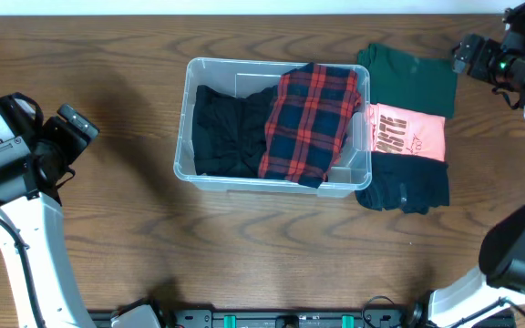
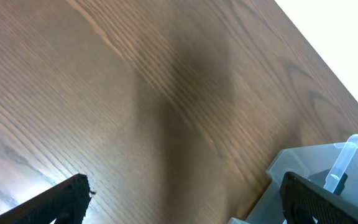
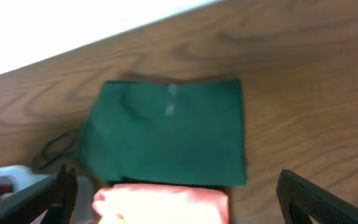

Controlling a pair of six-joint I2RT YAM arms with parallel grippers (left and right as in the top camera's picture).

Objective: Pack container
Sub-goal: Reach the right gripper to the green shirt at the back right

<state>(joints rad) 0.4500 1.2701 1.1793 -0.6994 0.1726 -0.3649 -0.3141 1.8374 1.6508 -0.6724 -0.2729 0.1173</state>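
The clear plastic container [image 1: 182,137] sits mid-table. It holds a folded black garment [image 1: 231,132] on its left and a red and navy plaid shirt [image 1: 310,123] on its right. Right of it lie a folded green shirt [image 1: 408,80], a pink printed shirt [image 1: 408,133] and a dark garment [image 1: 406,184]. My left gripper [image 2: 182,199] is open and empty over bare table left of the container, whose corner [image 2: 303,168] shows in the left wrist view. My right gripper [image 3: 179,199] is open and empty above the green shirt [image 3: 166,130] and pink shirt [image 3: 163,204].
The table's far edge runs close behind the green shirt [image 3: 104,37]. My right arm [image 1: 518,246] stands at the table's right side and my left arm [image 1: 25,228] at the left side.
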